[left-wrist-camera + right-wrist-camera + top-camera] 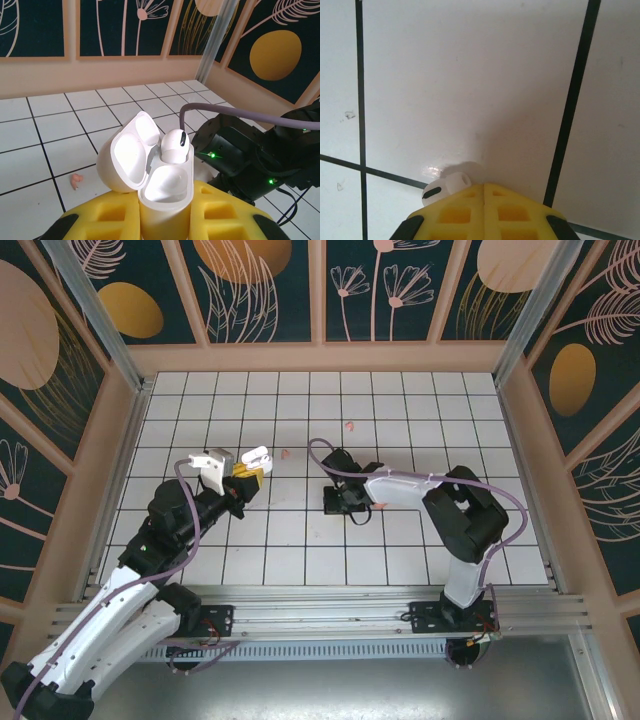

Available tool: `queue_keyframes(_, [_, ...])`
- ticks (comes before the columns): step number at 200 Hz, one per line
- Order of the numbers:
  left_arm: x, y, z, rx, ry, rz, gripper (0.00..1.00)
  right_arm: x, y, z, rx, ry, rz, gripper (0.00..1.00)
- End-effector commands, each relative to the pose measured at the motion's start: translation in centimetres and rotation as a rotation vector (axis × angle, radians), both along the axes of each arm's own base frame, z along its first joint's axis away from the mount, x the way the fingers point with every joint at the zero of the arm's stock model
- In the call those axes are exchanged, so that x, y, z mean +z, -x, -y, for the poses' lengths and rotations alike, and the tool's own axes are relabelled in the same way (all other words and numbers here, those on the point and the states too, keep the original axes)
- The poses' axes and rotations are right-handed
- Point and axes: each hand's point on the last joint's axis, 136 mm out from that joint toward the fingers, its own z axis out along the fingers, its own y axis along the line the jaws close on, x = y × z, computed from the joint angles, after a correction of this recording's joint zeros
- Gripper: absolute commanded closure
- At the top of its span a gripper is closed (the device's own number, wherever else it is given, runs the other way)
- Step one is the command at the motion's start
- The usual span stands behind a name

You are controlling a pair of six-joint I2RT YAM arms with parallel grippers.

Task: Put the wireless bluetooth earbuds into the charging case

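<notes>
White earbud (175, 146) in open case (165, 205)

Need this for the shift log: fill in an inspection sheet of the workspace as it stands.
Surface: white tiled table, black grid lines, no spills seen.
Job's things: open white case with one white earbud seated, other slot empty; second white earbud on the tile.
Clutter: small pink bits loose on the table.
Grippers: left gripper shut on the case; right gripper shut, tips beside the second white earbud, grip unclear.
Cables: purple cable loops above the right arm.
Surroundings: wood-framed wall panels with flower prints; metal rail at the near edge.
</notes>
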Motion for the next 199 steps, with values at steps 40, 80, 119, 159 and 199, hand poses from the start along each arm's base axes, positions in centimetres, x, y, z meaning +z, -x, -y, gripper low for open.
queue_keyframes(40, [1.0, 0.1, 0.4, -0.021, 0.036, 0.031, 1.00, -0.3, 3.4, -0.2, -0.034, -0.026, -0.137, 1.00])
queue_keyframes(80, [0.9, 0.1, 0.4, -0.023, 0.036, 0.029, 1.00, 0.1, 3.8, -1.2, -0.029, -0.078, -0.146, 1.00])
queue_keyframes(119, [0.6, 0.2, 0.4, -0.021, 0.030, 0.024, 1.00, 2.1, 3.0, -1.2, -0.062, -0.108, -0.104, 1.00])
queue_keyframes(159, [0.0, 0.7, 1.9, -0.113, 0.040, 0.023, 1.00, 5.2, 1.3, 0.1, -0.098, -0.147, -0.027, 0.91])
queue_keyframes(199, [-0.2, 2.1, 3.7, -0.258, 0.064, 0.072, 1.00, 4.4, 0.7, 0.3, -0.030, -0.086, -0.057, 0.50])
